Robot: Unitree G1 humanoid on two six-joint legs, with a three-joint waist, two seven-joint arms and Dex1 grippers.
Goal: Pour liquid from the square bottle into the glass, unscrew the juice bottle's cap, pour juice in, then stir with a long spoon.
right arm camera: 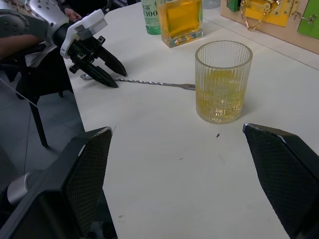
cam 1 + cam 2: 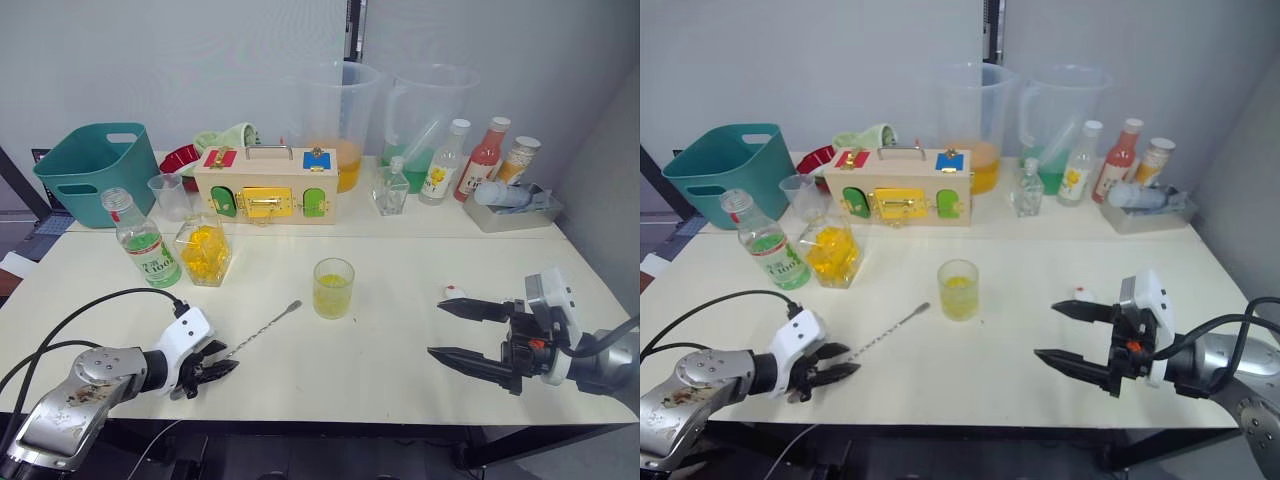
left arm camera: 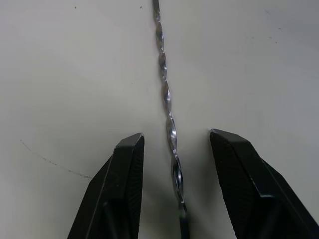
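Between the spread black fingers [image 3: 128, 164] of the left gripper [image 2: 212, 370], low in the left of the head view, lies the twisted stem of the long spoon [image 2: 262, 329], flat on the table [image 2: 400, 390] and not yet pinched; the wrist view shows a gap on each side of the stem. From there the spoon runs up and right, its far end stopping just short of the glass [image 2: 333, 288] at the frame's centre. The glass holds yellowish liquid [image 2: 332, 297] low in it, so both pours look done and the stirring step is in hand. The next move calls for closing on the thin stem, lifting it clear and standing its end in the glass without tipping it. At lower right the right gripper [image 2: 474, 334] hovers with fingers wide apart, holding nothing, and a small white thing just beyond it is probably the cap [image 2: 454, 292], though it is too small to be sure. At left centre stand the juice bottle [image 2: 142, 240], with no cap on it, and touching or just beside it the square bottle [image 2: 203, 249]. By count: one spoon, one glass, one square bottle, one juice bottle, two grippers, and two big clear jugs [image 2: 341, 120] along the top edge
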